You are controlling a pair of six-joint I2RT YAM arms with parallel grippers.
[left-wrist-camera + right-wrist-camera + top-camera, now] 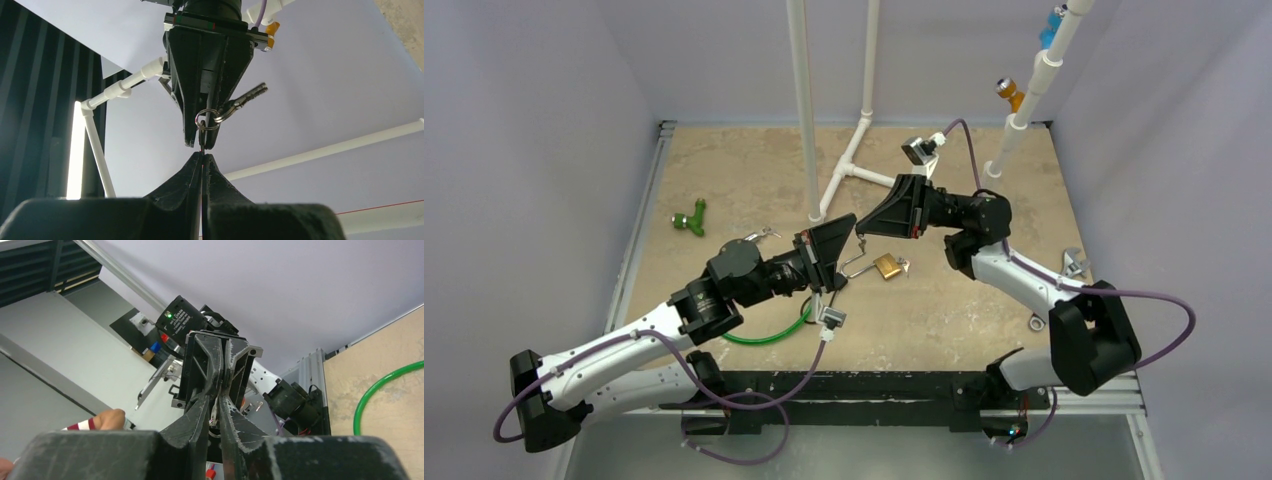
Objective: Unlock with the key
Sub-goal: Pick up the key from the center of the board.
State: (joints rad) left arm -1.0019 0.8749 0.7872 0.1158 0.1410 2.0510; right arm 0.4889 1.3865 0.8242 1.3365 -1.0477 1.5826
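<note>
Though mottled, tan tabletop (724,160), lilac walls (524,120).

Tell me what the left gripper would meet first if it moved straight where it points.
The right gripper, tip to tip just ahead, seemingly almost touching, with a key ring at its tips.

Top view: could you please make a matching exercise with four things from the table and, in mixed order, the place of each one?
1. padlock
2. hose
3. green fitting
4. white pipe

a. stands upright at the far side
b. lies alone at the left of the table
c. curves along the near edge
d. lies in the middle

Pairs: 1-d, 2-c, 3-b, 4-a.
</note>
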